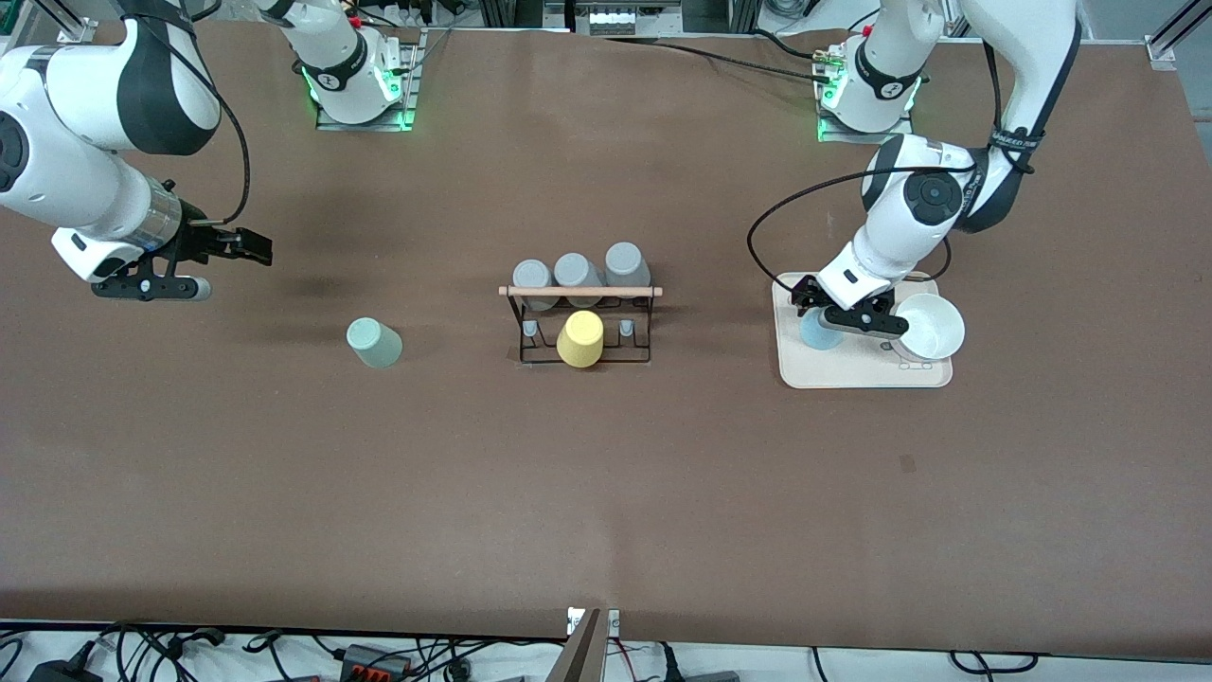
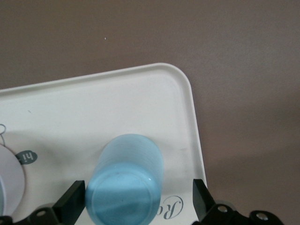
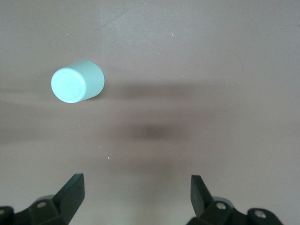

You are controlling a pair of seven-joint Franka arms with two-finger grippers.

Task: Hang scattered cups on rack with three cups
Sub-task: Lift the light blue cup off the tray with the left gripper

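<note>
- The table (image 1: 606,493) is a broad brown surface with the arms' bases along its top edge in the front view
- The beige tray (image 1: 852,371) lies toward the left arm's end of the table; a white bowl (image 1: 933,325) sits on it beside the light blue cup (image 1: 816,332), which stands mouth down on the tray near one rounded corner
- The rack (image 1: 582,327) stands mid-table, its wooden rod (image 1: 579,291) across the top; three grey cups (image 1: 576,273) sit on its pegs farther from the front camera, and a yellow cup (image 1: 580,338) sits on the middle peg of the nearer row, with a bare peg on each side of it
- The sage-green cup (image 1: 374,342) stands mouth down on the bare table, toward the right arm's end, well apart from the rack
- The left gripper (image 2: 139,206) is low over the tray with its jaws spread, one finger on each side of the blue cup and a clear gap only to the right-hand one in its wrist view, so no grip is made yet
- The right gripper (image 3: 136,194) hangs over bare table near the right arm's end, jaws wide apart and holding nothing, the green cup some way off from it; this arm seems to wait
- Judged from this, neither scattered cup is hung: the blue one is at the point of being grasped, the green one is untouched, and both free pegs are left to fill
</note>
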